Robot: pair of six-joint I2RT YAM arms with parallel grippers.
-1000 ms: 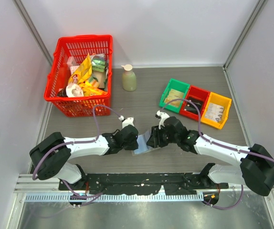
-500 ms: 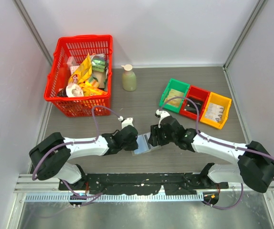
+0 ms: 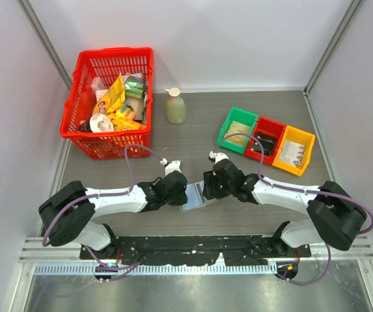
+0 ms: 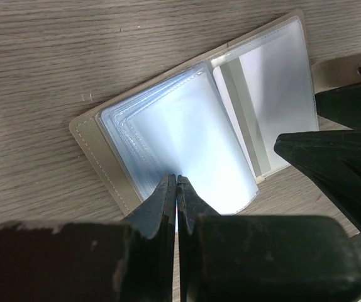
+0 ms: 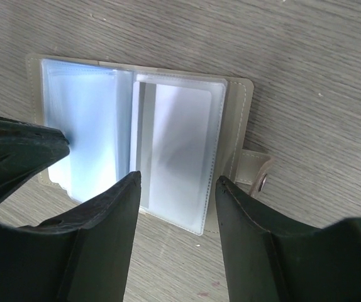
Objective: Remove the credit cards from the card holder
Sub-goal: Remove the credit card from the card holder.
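Card holder (image 3: 195, 195): was found laid open on the worktop (image 3: 271, 117), with clear sleeves exposed. No credit cards were seen withdrawn.
Left claw (image 4: 177, 179): was clenched, tips set at the holder's sleeve edge.
Right claw (image 5: 175, 182): was released and spread astride the holder's right panel. It had been brought closer within the last second, so extraction was judged imminent.

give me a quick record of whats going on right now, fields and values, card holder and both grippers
card holder: open, lying flat on the table, inside facing up
left gripper: shut, tips meeting at the edge of the clear pages
right gripper: open, fingers straddling the holder's other panel
credit cards: a white one visible in the right panel; glare on the pages
elsewhere: red basket, bottle
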